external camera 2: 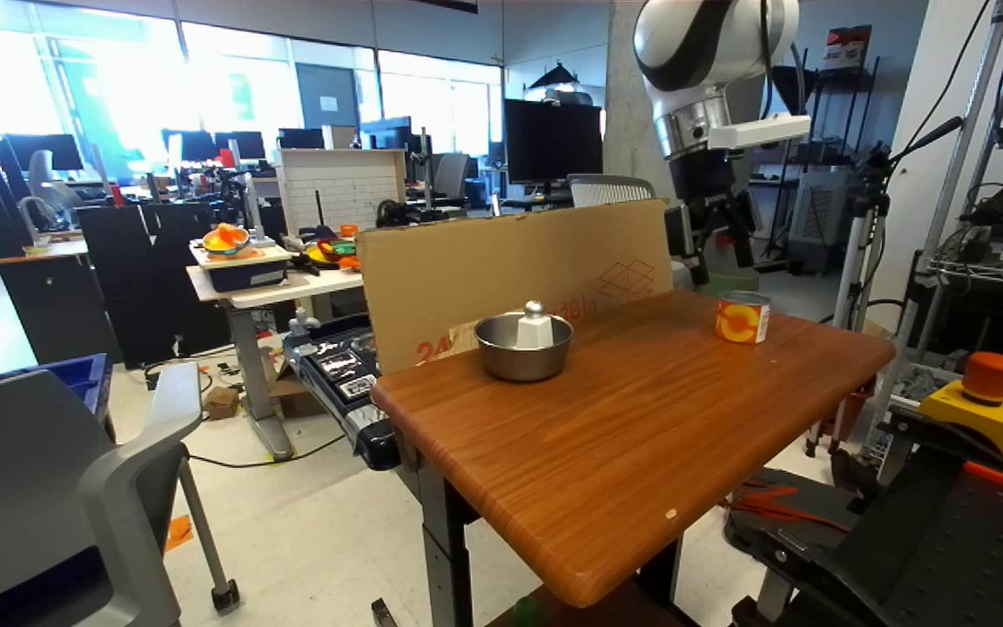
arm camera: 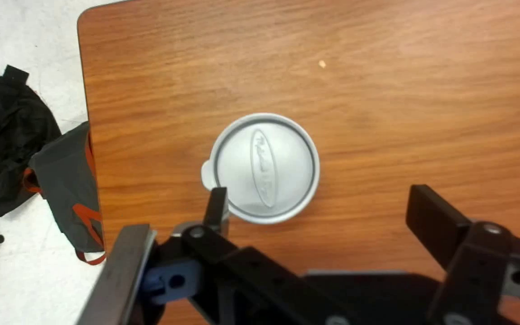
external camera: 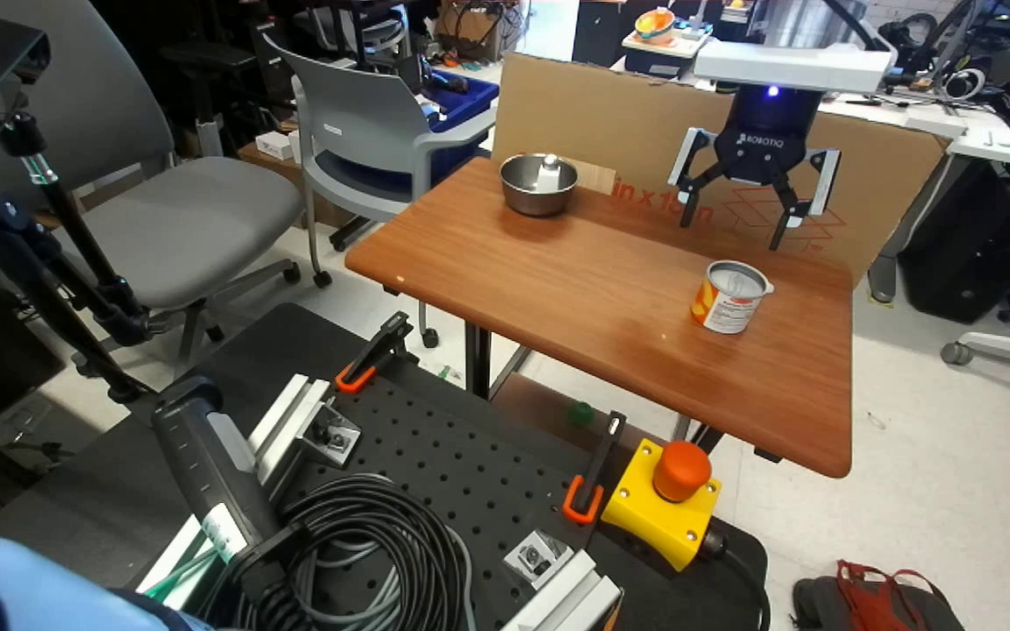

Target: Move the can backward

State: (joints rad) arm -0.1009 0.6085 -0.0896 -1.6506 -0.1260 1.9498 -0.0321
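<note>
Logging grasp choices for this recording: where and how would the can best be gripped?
I'd take the can by opposite sides of its round wall, just below the rim, coming straight down: it stands upright on the table, and the open gripper points downward. The fingers should preferably straddle it clear of the tab jutting out.

In an exterior view, the camera looks down over a bench (external camera: 470,438) at the long edge of the table (external camera: 610,289). In an exterior view, the camera faces the arm (external camera 2: 697,91) from beyond a corner. Both show every edge; the wrist view, nearest, looks down on another corner and the can (arm camera: 264,167).
</note>
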